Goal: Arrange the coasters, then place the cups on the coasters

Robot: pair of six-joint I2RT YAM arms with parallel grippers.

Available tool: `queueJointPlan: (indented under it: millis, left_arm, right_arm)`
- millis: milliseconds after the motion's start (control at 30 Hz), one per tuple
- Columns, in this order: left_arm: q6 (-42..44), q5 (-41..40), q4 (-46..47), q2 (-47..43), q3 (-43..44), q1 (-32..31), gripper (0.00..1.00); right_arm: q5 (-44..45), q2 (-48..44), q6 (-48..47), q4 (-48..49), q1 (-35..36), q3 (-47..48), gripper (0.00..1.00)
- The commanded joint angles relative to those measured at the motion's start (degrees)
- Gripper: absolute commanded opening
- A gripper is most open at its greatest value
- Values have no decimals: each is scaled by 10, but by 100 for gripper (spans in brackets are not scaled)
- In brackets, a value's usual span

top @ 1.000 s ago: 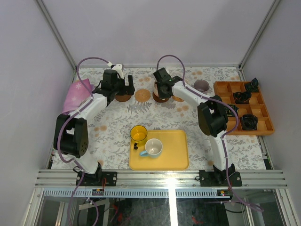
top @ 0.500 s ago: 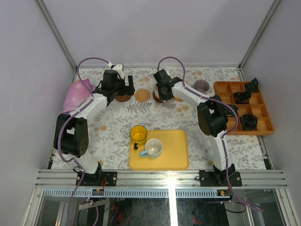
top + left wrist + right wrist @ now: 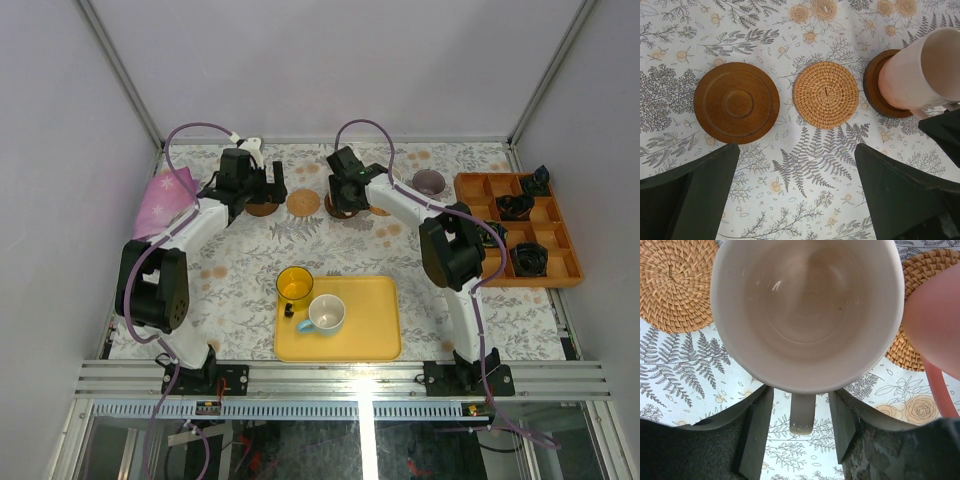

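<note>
A pink cup (image 3: 807, 315) stands on a dark brown coaster (image 3: 875, 95) at the back of the table. Its handle (image 3: 802, 415) lies between the fingers of my right gripper (image 3: 799, 392), which is open with a gap on each side. A tan woven coaster (image 3: 825, 94) and a bare dark brown coaster (image 3: 736, 102) lie to the left, under my open, empty left gripper (image 3: 796, 147). A second pink cup (image 3: 935, 325) shows blurred over another tan coaster (image 3: 920, 270). A purple-grey cup (image 3: 429, 182) stands further right. The yellow cup (image 3: 295, 284) and light blue cup (image 3: 326, 313) are on the tray.
The yellow tray (image 3: 375, 325) lies at the near middle. An orange compartment box (image 3: 515, 228) with dark items fills the right side. A pink cloth (image 3: 160, 200) lies at the left wall. Frame posts and walls close in the back.
My right gripper's jaws have parted from the pink cup's handle. Neither arm has visibly shifted.
</note>
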Motion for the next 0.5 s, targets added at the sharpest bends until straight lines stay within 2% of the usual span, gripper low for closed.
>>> queueJointPlan:
  millis: [0, 467]
  left_arm:
    - [10, 3, 12, 8, 4, -1, 100]
    - [8, 3, 11, 13, 7, 0, 100]
  right_arm:
    - [-11, -29, 0, 14, -1, -1, 56]
    - [-41, -69, -20, 24, 5, -42, 54]
